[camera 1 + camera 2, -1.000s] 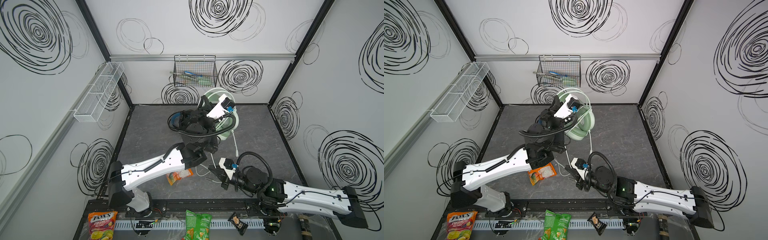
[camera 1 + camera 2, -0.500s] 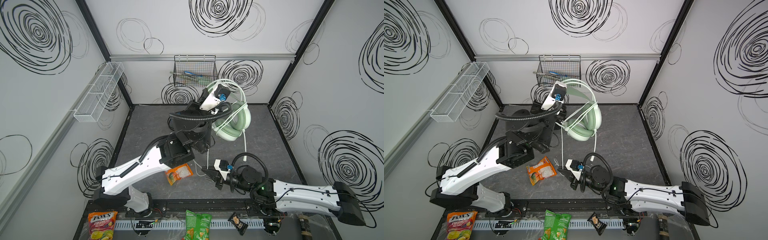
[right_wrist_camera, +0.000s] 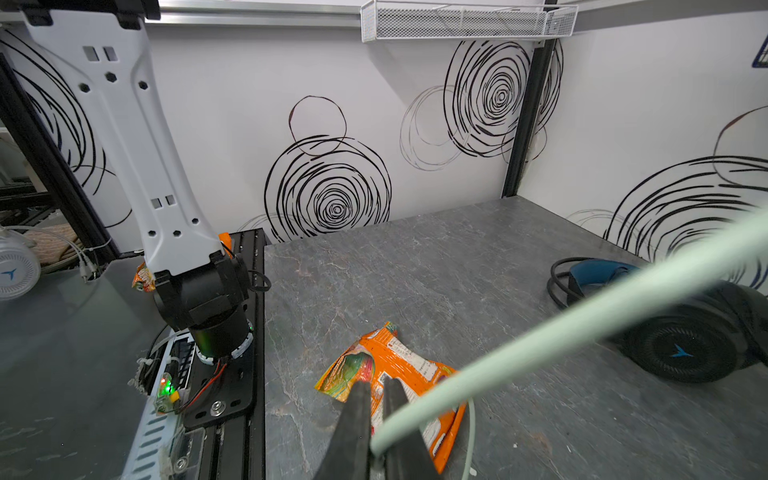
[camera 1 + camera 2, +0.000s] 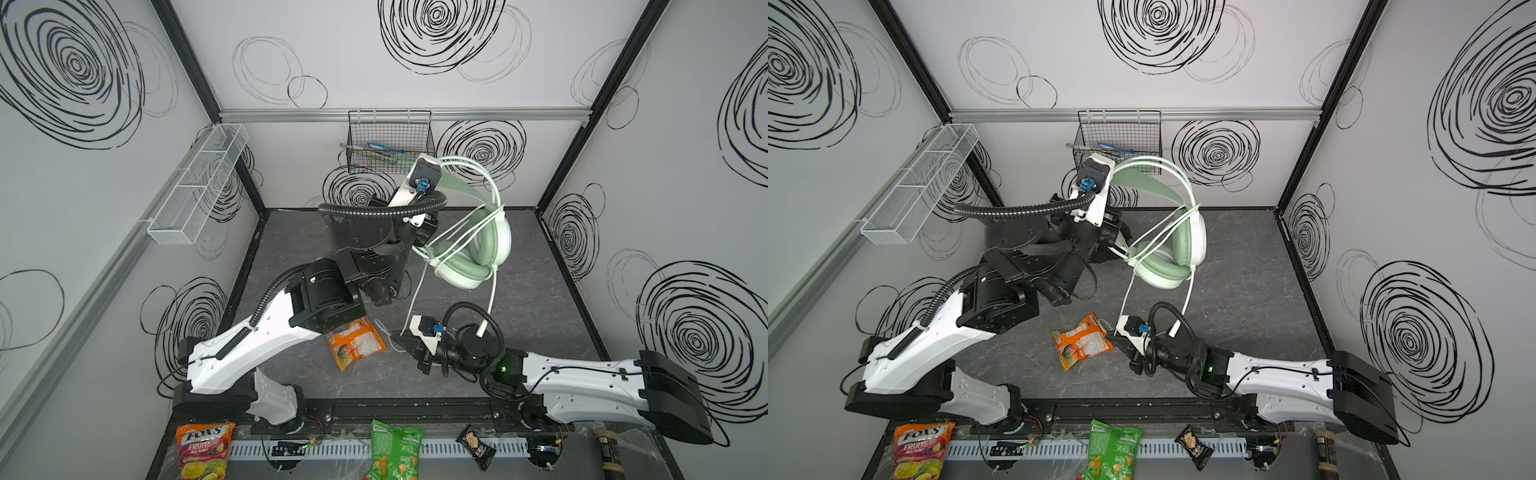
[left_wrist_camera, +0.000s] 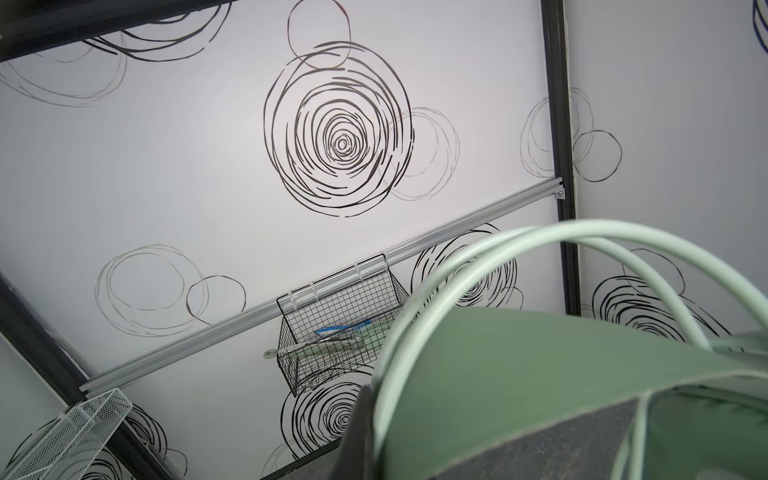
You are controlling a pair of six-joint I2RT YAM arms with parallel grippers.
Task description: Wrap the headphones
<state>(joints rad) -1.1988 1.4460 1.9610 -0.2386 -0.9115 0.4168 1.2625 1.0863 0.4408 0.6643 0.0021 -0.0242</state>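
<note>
The pale mint-green headphones [image 4: 469,245] hang in the air at the back, and my left gripper [image 4: 422,243] is shut on them by the headband. The left wrist view fills with the green headband [image 5: 540,374] beside one dark finger [image 5: 357,436]. A strand of the cable [image 4: 415,295] runs down to my right gripper [image 4: 397,336], which is shut on it low over the table. In the right wrist view the cable [image 3: 582,316] is pinched between the fingers [image 3: 361,415]. The black headphones [image 3: 685,332] lie on the table beyond.
An orange snack packet [image 4: 355,343] lies on the grey table just left of my right gripper. A black wire basket [image 4: 390,141] hangs on the back wall and a white mesh shelf [image 4: 195,187] on the left wall. Snack bags [image 4: 395,453] lie along the front rail.
My left arm has lifted the mint-green headphones up off the table and toward the back wall. The right gripper has slid a little left, keeping the cable.
</note>
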